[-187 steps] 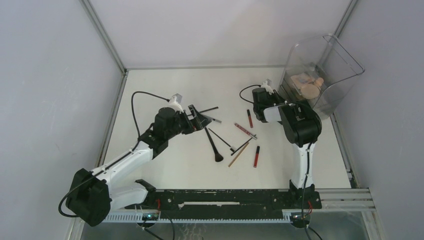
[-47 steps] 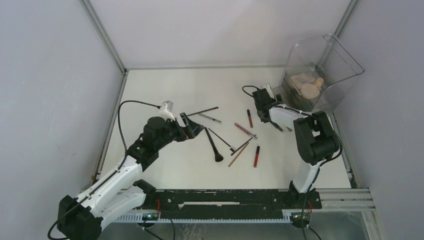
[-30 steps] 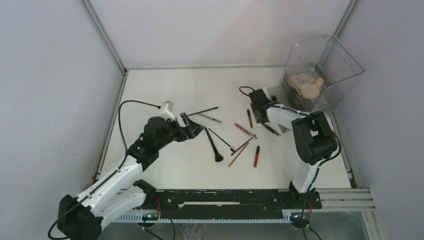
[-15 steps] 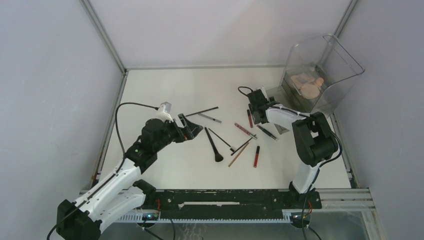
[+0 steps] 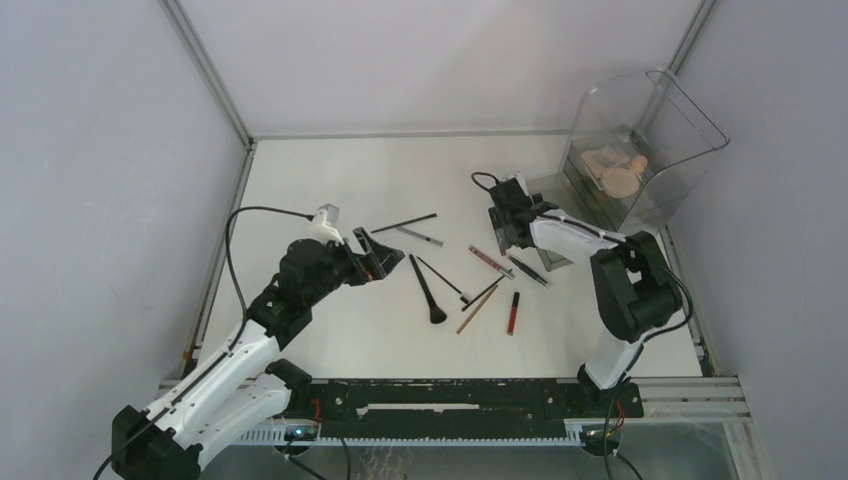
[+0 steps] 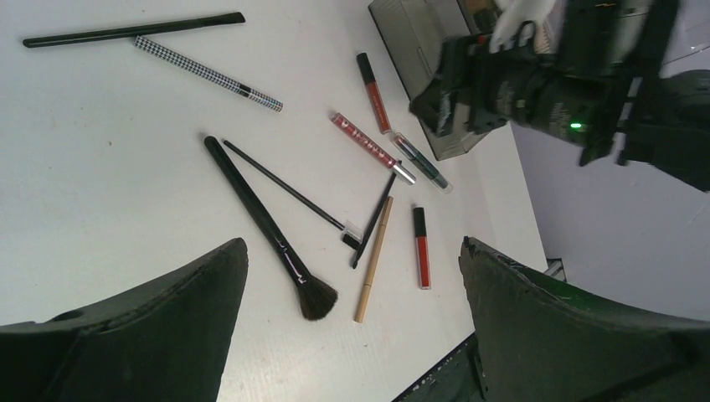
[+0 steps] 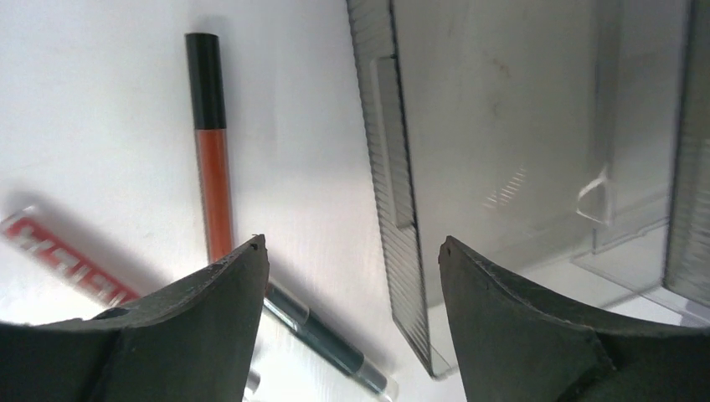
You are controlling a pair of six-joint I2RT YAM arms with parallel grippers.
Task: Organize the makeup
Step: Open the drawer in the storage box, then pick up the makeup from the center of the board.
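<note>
Makeup lies loose mid-table: a black brush (image 5: 427, 290), a tan pencil (image 5: 478, 310), a red lip tube (image 5: 513, 312), a clear red gloss (image 5: 490, 262) and a dark tube (image 5: 527, 270). My left gripper (image 5: 385, 255) hovers open left of the pile, with the brush (image 6: 264, 226) and pencil (image 6: 374, 268) ahead of its empty fingers. My right gripper (image 5: 500, 235) stands open over another red lip tube (image 7: 213, 167), nothing held. The dark tube (image 7: 326, 339) and the front edge of a smoky drawer (image 7: 502, 167) show beneath its jaws.
The clear organizer box (image 5: 640, 150) stands at the back right with beige items inside. Its pulled-out drawer (image 5: 557, 255) lies on the table right of the pile. A long black pencil (image 5: 404, 223) and a patterned pencil (image 5: 420, 237) lie near the left gripper.
My right gripper has moved left, away from the organizer and over the lip tubes. The dark tube now lies further left, beside the gloss. The left arm has drawn back slightly.
</note>
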